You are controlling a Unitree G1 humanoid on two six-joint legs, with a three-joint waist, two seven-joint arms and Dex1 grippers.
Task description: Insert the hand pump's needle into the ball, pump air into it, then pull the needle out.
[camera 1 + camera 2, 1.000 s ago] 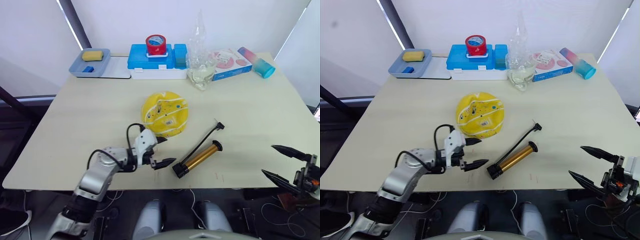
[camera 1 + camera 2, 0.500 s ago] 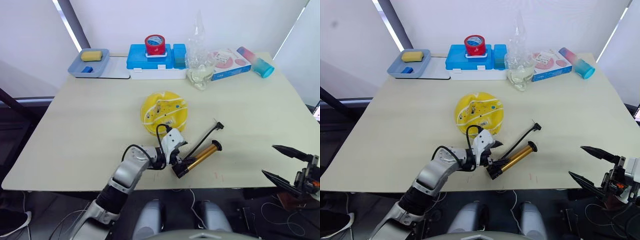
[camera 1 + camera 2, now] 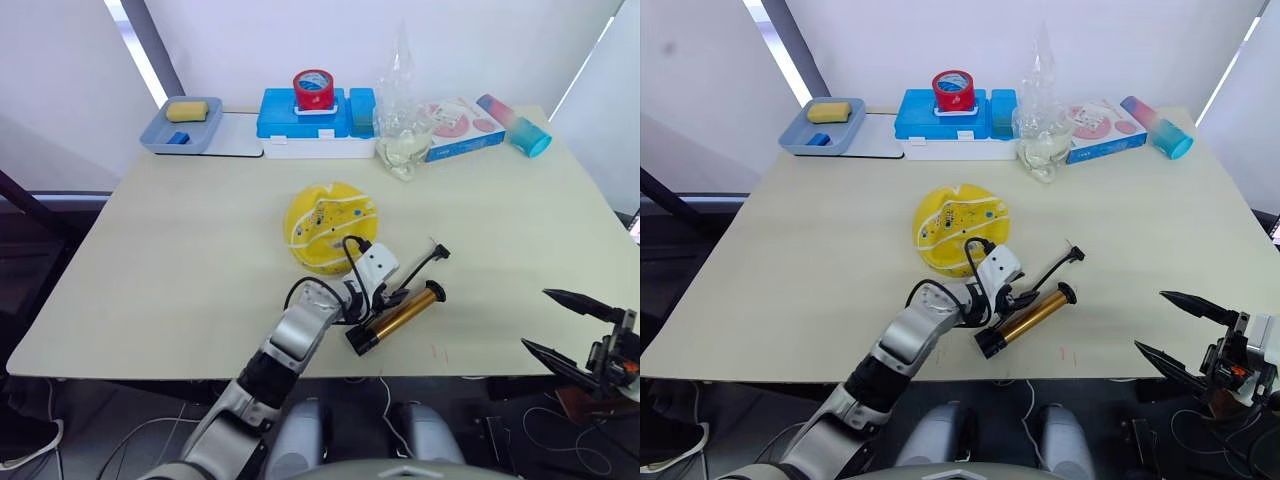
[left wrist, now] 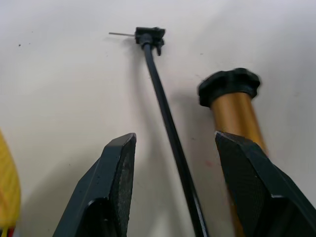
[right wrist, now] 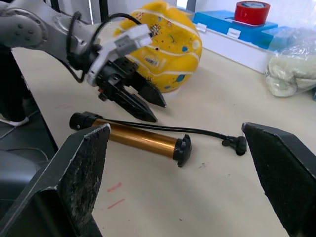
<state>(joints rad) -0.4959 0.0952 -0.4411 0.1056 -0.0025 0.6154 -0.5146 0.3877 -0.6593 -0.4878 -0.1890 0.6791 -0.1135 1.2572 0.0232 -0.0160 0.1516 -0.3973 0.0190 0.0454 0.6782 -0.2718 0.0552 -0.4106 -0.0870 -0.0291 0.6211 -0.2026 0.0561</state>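
Observation:
The dented yellow ball (image 3: 330,224) lies mid-table. To its right, nearer the front, the gold hand pump (image 3: 402,313) lies slantwise, and its thin black hose (image 4: 165,116) runs to the needle (image 4: 121,34) resting on the table. My left gripper (image 3: 392,295) is open and low over the table. Its two fingers straddle the hose, and the pump's black end cap (image 4: 229,85) lies just beside one finger (image 4: 249,173). My right gripper (image 3: 537,318) hangs open and empty off the table's front right edge, far from the pump.
Along the back edge stand a blue tray (image 3: 180,125) with a sponge, a blue box (image 3: 310,112) topped by a red tape roll (image 3: 312,88), a clear plastic bag (image 3: 400,130), a pink box (image 3: 460,115) and a turquoise-and-pink tube (image 3: 512,123).
My left arm has reached further right, from the pump's near end up alongside the tube, and its fingers now straddle the hose. The right gripper has stayed put.

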